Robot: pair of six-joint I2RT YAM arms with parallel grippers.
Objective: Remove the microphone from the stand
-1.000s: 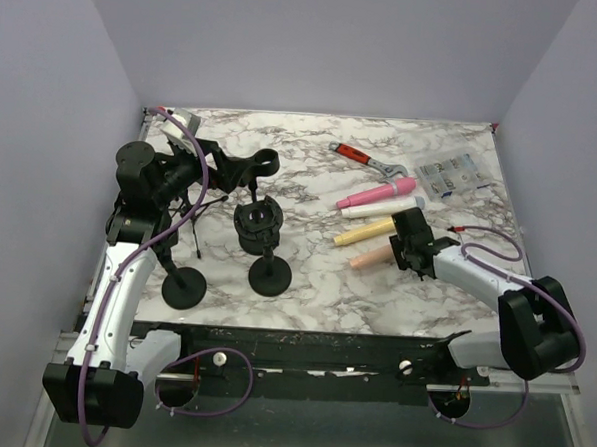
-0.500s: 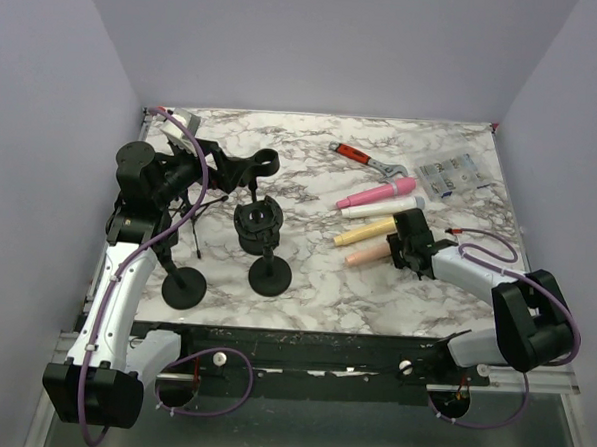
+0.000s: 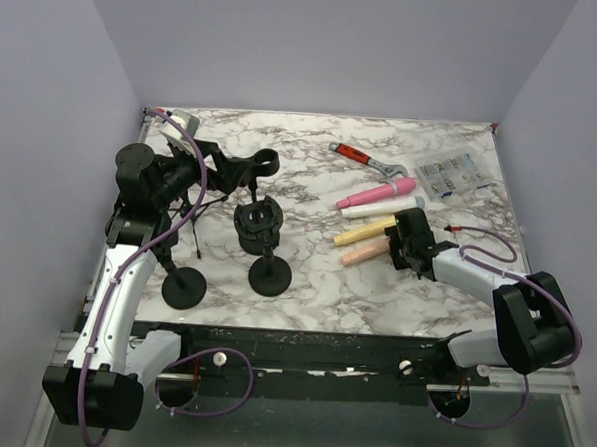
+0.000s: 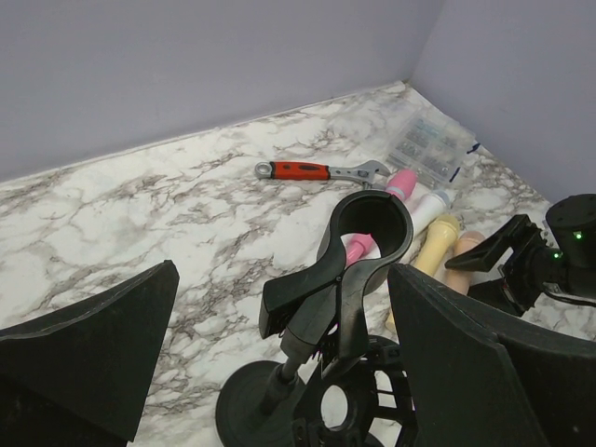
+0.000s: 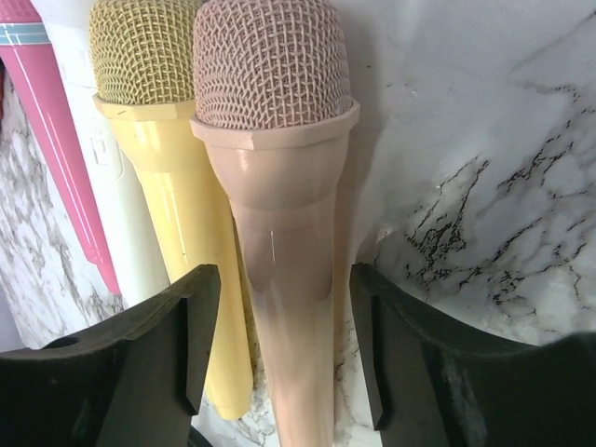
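The beige microphone [image 3: 362, 252] [image 5: 279, 186] lies flat on the marble table beside a yellow microphone [image 3: 363, 230] [image 5: 158, 168]. My right gripper [image 3: 406, 244] [image 5: 279, 279] straddles its handle, open, with a gap between each pad and the handle. The black stand [image 3: 183, 288] at the left carries an empty spring clip [image 3: 253, 165] [image 4: 358, 251]. My left gripper [image 3: 203, 173] [image 4: 284, 279] is wide open, one finger on each side of the clip's handles, touching nothing.
A white microphone [image 3: 379, 208] and a pink one [image 3: 375, 194] lie just beyond the yellow one. A second black stand with a round cage holder [image 3: 259, 221] is right of the first. A red-handled wrench [image 3: 367, 159] and a plastic box [image 3: 451, 174] lie at the back right.
My right gripper's jaws have opened and let go of the beige microphone, which has come to rest against the yellow one. The left arm has not moved.
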